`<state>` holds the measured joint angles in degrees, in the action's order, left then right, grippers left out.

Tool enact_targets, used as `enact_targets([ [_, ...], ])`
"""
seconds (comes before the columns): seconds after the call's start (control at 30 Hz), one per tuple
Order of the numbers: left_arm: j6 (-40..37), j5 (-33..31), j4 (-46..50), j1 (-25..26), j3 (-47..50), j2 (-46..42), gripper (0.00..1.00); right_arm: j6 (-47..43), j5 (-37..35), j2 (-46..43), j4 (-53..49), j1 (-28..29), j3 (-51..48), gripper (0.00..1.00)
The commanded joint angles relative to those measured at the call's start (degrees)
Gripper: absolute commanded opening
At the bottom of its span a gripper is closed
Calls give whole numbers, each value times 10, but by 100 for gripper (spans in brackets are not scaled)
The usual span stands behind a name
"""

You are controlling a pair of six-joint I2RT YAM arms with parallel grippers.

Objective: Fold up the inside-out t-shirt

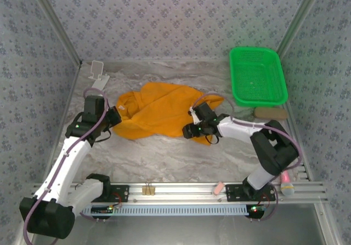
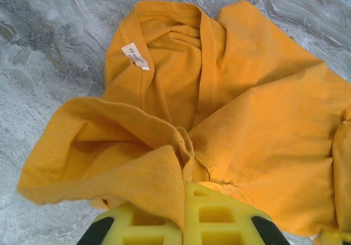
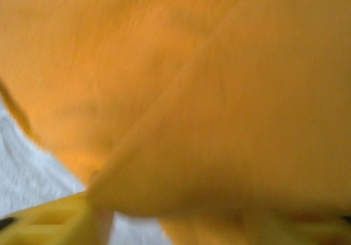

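The orange t-shirt (image 1: 162, 110) lies crumpled in the middle of the marble table. In the left wrist view its neck opening faces the camera, with the small white tag (image 2: 135, 56) showing. My left gripper (image 2: 184, 204) is at the shirt's left edge, its yellow fingers shut on a fold of the fabric; it is also seen from above (image 1: 116, 116). My right gripper (image 1: 189, 130) is at the shirt's near right edge. In the right wrist view, blurred orange cloth (image 3: 192, 91) drapes over the jaws. One yellow finger (image 3: 49, 217) sits far left, with table showing beside it.
A green plastic basket (image 1: 258, 75) stands at the back right, with a brown object (image 1: 270, 113) in front of it. A white stand (image 1: 98, 72) is at the back left. Small clips (image 1: 147, 189) and a pink piece (image 1: 218, 187) rest on the front rail.
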<state>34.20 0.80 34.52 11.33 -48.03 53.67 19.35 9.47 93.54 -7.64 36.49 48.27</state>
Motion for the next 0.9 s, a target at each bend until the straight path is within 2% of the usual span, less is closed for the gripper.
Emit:
enact_targets([
  [0.0, 10, 4, -9, -4, 7, -6, 0, 48, -14, 43, 94, -6, 19, 29],
  [0.07, 5, -2, -13, -7, -6, -4, 0, 74, -13, 37, 101, -26, 32, 4],
  [0.1, 1, -7, -21, -8, -15, -3, 0, 87, -9, 27, 100, -42, 41, 0],
  [0.23, -32, 5, -89, -9, -72, 32, 0, 91, -20, -8, 37, -104, 117, 0],
  [0.37, -100, 12, -123, -6, -207, 104, 0, 38, -36, -35, -59, -143, 267, 0],
  [0.43, -138, -9, -116, -5, -286, 132, 0, 10, -67, -56, -100, -148, 326, 0],
  [0.57, -184, 6, -70, 1, -421, 153, 0, -13, -140, -120, -175, -135, 395, 0],
  [0.7, -205, 25, -61, 36, -417, 89, 0, -22, -191, -228, -232, -87, 365, 0],
  [0.87, -217, 10, -83, 73, -350, -9, 0, -27, -182, -325, -302, -43, 324, 0],
])
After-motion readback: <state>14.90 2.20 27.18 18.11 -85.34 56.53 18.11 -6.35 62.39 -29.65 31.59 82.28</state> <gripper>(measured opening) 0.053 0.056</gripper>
